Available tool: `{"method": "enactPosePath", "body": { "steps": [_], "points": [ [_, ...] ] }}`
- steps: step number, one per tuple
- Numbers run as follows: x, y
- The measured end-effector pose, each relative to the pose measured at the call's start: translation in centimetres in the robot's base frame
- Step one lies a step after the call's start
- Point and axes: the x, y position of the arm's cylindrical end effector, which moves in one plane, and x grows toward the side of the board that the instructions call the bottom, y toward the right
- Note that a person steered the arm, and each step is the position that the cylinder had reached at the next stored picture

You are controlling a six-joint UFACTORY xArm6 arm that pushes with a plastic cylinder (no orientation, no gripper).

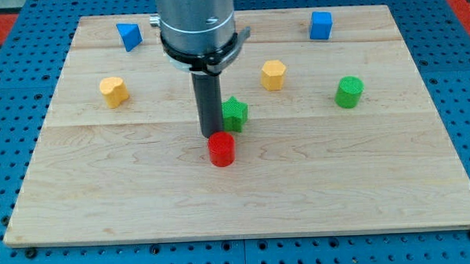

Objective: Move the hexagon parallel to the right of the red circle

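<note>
The red circle (pixel 221 149) lies just below the board's middle. My tip (pixel 212 135) stands at the red circle's upper-left edge, touching it or nearly so. The green star (pixel 235 112) sits right beside the rod, on its right. The yellow hexagon (pixel 273 74) lies up and to the right of the red circle, apart from the rod and the star.
A second yellow block (pixel 114 91), shape unclear, lies at the left. A blue triangle (pixel 128 35) is at the top left, a blue cube (pixel 321 25) at the top right, and a green circle (pixel 348 92) at the right. The wooden board (pixel 81 208) lies on a blue pegboard.
</note>
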Motion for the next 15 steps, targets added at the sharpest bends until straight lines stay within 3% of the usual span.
{"method": "enactPosePath", "body": {
  "steps": [1, 2, 3, 4, 7, 9, 11, 12, 14, 15],
  "points": [
    [3.8, 0.4],
    [3.8, 0.8],
    [0.8, 7.2],
    [-0.8, 9.0],
    [-5.2, 8.9],
    [-7.0, 4.3],
    [-14.5, 5.5],
    [-14.5, 8.9],
    [-9.1, 8.0],
    [-6.8, 11.5]
  ]
}}
